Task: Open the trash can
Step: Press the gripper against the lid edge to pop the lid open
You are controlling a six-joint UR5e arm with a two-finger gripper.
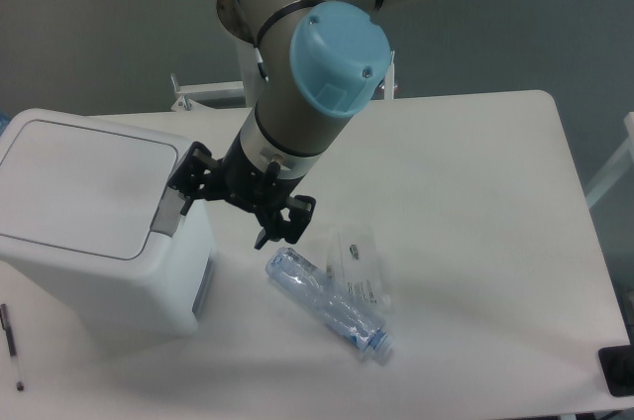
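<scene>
- The trash can (94,217) sat at the left side of the white tabletop (475,202), a white boxy bin with rounded corners, and its flat lid (84,182) lay fully down.
- Its grey push latch (170,210) ran along the right-hand edge of the lid, on the side facing the arm.
- The claw (238,202) hung at the end of the arm's grey-and-blue wrist (302,93), with its dark fingers spread wide and nothing between them.
- One finger (186,174) sat over or just against the upper end of the latch; whether it actually touched could not be told from this view.
- The other finger (287,222) pointed down toward the tabletop, near a crushed clear bottle (327,301) lying on its side, and apart from it.
- Judged from this, the step in hand was the approach to the latch: the lid was not yet released, so the task had barely begun.
- The next move probably called for bringing that near finger squarely onto the grey latch and pressing it in, or down, until the lid sprang free.
- That press would need to land on the latch itself rather than on the lid panel beside it, since pushing the lid would only hold it down.
- A black pen (12,346) lay on the tabletop at the far left, in front of the bin and well away from the work.
</scene>
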